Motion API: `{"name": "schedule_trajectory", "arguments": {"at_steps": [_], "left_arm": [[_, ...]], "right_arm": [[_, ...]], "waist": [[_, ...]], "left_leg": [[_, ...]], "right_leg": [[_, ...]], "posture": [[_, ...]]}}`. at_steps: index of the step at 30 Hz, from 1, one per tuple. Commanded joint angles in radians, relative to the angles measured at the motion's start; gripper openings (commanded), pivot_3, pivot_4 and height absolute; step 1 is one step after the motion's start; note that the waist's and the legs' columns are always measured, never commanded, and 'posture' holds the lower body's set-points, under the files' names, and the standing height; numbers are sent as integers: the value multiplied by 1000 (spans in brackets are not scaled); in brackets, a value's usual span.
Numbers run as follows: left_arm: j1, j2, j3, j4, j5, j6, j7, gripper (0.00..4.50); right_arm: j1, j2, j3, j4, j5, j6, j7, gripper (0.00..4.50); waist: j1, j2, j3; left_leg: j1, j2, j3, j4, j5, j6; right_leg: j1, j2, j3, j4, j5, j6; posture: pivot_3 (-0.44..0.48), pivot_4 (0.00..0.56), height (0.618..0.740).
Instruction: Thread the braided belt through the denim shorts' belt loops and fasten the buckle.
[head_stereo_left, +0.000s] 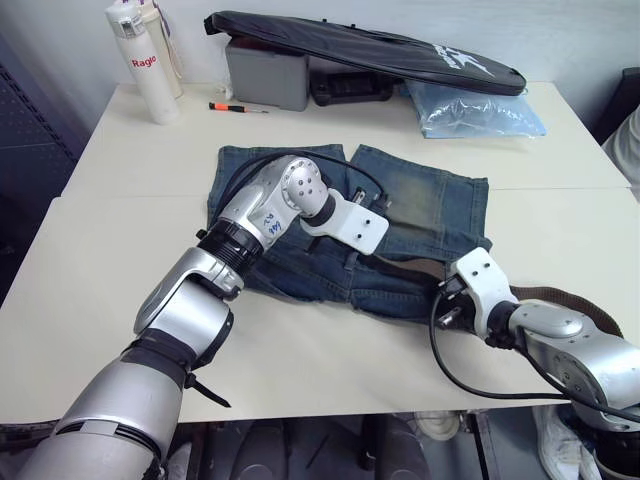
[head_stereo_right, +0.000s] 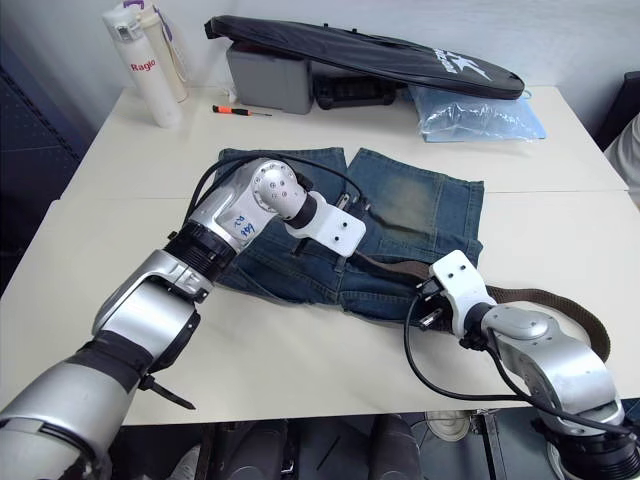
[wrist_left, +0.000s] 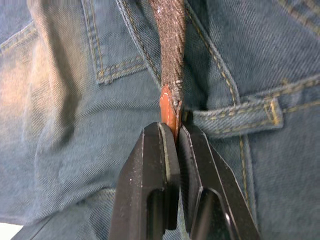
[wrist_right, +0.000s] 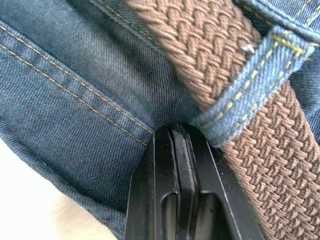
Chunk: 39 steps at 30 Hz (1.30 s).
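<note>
We seem to be in a lab or workshop: a plain white table (head_stereo_left: 120, 160) against a bare wall, with a screwdriver (head_stereo_left: 238, 107), a grey case (head_stereo_left: 266, 75) and a bottle (head_stereo_left: 144, 62).

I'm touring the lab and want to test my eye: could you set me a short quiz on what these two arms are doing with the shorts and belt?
1. True or false: the left gripper pinches the reddish leather tip of the dark-brown braided belt.
2. In the right wrist view, the belt passes under what?
A. a blue denim belt loop
B. a pocket flap
C. a silver zip
3. Fill in: the faded blue denim shorts lie on a ___ table.

Key
1. True; its fingers are closed on the tip.
2. A; the right gripper is shut on the denim right beside that loop.
3. White.
</note>
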Motion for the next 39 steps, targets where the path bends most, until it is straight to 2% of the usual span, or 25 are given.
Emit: {"name": "schedule_trajectory", "arguments": {"at_steps": [1, 2, 5, 7, 13, 19, 24, 25, 26, 27, 32, 35, 38, 39], "left_arm": [[17, -27, 56, -78, -70, 104, -3, 0], [20, -36, 71, -87, -86, 136, -4, 0], [22, -40, 104, -110, -130, 214, -33, 1252], [23, -28, 138, -131, -175, 273, -58, 1919], [55, 83, 237, -246, -314, 472, -164, 4461], [145, 213, 316, -405, -447, 682, -226, 4461], [267, 291, 370, -575, -610, 818, -295, 4461], [294, 306, 385, -598, -638, 838, -295, 4500], [314, 320, 395, -614, -657, 850, -291, 4500], [328, 329, 400, -626, -672, 860, -284, 4500], [382, 382, 402, -662, -706, 849, -250, 4500], [393, 400, 396, -670, -714, 846, -227, 4500], [406, 411, 394, -680, -727, 849, -207, 4500], [411, 414, 393, -684, -731, 850, -200, 4500]], "right_arm": [[21, -13, 20, 45, -28, 10, 6, 95], [20, -16, 17, 44, -27, 9, 10, 95], [18, -26, 11, 36, -25, 3, 22, 0], [7, -40, -2, 18, -13, 8, 40, 0], [5, -120, -79, -59, 54, 32, 133, 0], [4, -197, -126, -154, 125, -5, 242, 0], [-3, -278, -86, -178, 103, -95, 321, 0], [-8, -298, -69, -178, 106, -111, 349, 653], [-12, -313, -52, -176, 102, -127, 368, 886], [-14, -325, -41, -173, 98, -141, 381, 1417], [-69, -371, 177, -82, -105, -309, 398, 3751], [-102, -356, 253, -11, -181, -369, 408, 3751], [-114, -346, 275, 35, -212, -402, 428, 3751], [-115, -350, 279, 49, -219, -418, 445, 3206]], "waist": [[0, 0, 0], [1, 0, 0], [2, 0, 0], [0, 0, 0], [-1, 0, 0], [-3, 1, 0], [-1, 0, 1], [-1, 1, 1], [-2, 1, 1], [-2, 1, 1], [-3, 1, 1], [-2, 0, 1], [-3, 0, 1], [-3, 1, 1]], "left_leg": [[0, 0, 0, 0, 0, 0], [0, 0, 0, 1, 0, 0], [0, 0, 0, 2, 0, 0], [-1, 0, 0, 2, 0, 0], [-1, 0, 0, 2, 0, 0], [-1, 0, 0, 1, 0, 0], [-1, 0, 0, 2, 0, 0], [-1, 0, 0, 2, 0, 0], [-1, 0, 0, 2, 0, 0], [-1, 0, 0, 2, 0, 0], [0, 1, 0, 2, 0, 0], [-1, 0, 0, 4, 0, -1], [-1, 0, 0, 4, -1, -1], [-1, 0, 0, 3, -1, -1]], "right_leg": [[0, 0, 0, 0, 0, 0], [0, 0, 0, 1, 0, 0], [0, 0, 0, 1, 0, 0], [0, 0, 0, 2, 0, 0], [-2, 0, 1, 3, 0, 0], [-2, 0, 1, 3, 0, 0], [-2, 0, 2, 3, 0, 0], [-2, 0, 1, 3, 0, 0], [-2, 0, 2, 3, 0, 0], [-2, 0, 2, 4, 0, 0], [-2, 0, 2, 4, 0, 0], [-2, 0, 2, 4, 0, 0], [-2, 0, 2, 4, 0, 0], [-2, 0, 2, 4, 0, 0]], "posture": [[0, 150, 740], [0, 150, 740], [0, 150, 740], [0, 150, 740], [0, 150, 740], [0, 150, 740], [0, 150, 740], [0, 150, 740], [0, 150, 740], [0, 150, 740], [0, 150, 740], [0, 150, 740], [0, 150, 740], [0, 150, 740]]}}
